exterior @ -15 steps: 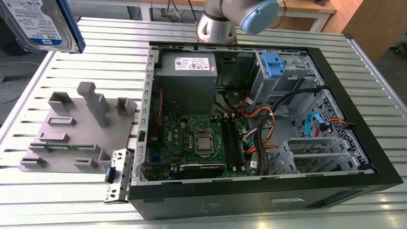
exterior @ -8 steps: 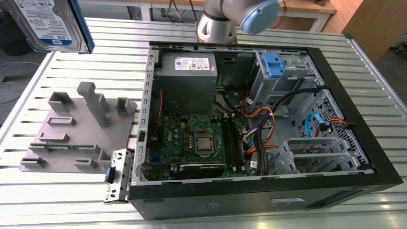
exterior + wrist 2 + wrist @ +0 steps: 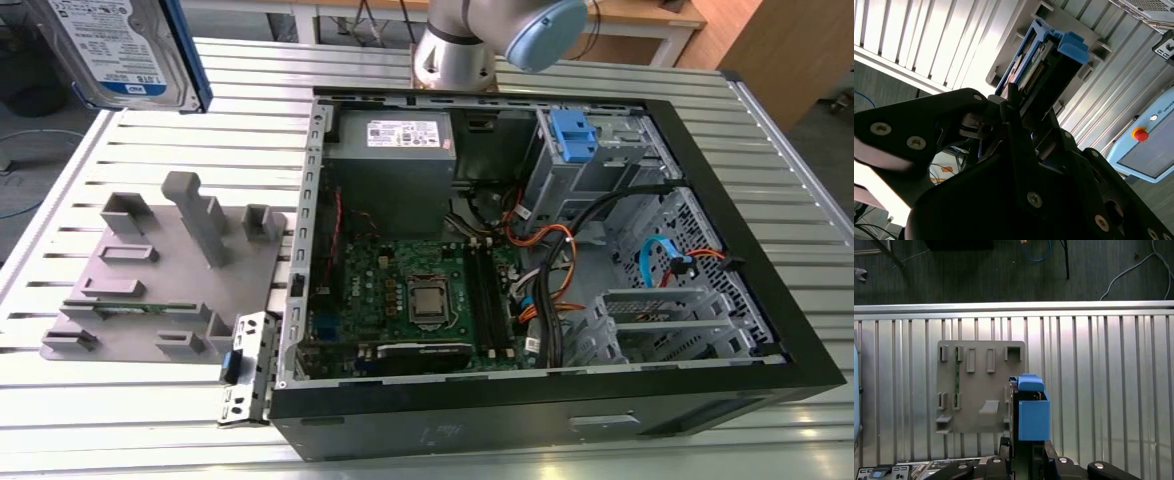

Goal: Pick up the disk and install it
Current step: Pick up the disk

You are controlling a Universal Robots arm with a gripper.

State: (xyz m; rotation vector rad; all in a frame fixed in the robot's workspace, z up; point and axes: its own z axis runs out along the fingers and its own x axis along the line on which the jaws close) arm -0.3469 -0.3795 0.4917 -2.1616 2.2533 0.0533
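Holding the disk [image 3: 118,50] high above the grey tray [image 3: 147,275], I have the claw [image 3: 1029,112] clamped on its two flat faces, one finger on each side, as the second wrist view shows. In the first wrist view the disk [image 3: 1030,412] hangs edge-on over one side of the tray, blue bracket tab outermost. The open computer case [image 3: 534,415] sits just beside the tray. I judge the step in hand to be transport. To do it well, I would keep the disk square in the fingers, stay above the tray's posts, and move slowly, since a smooth metal body may pivot in the clamp.
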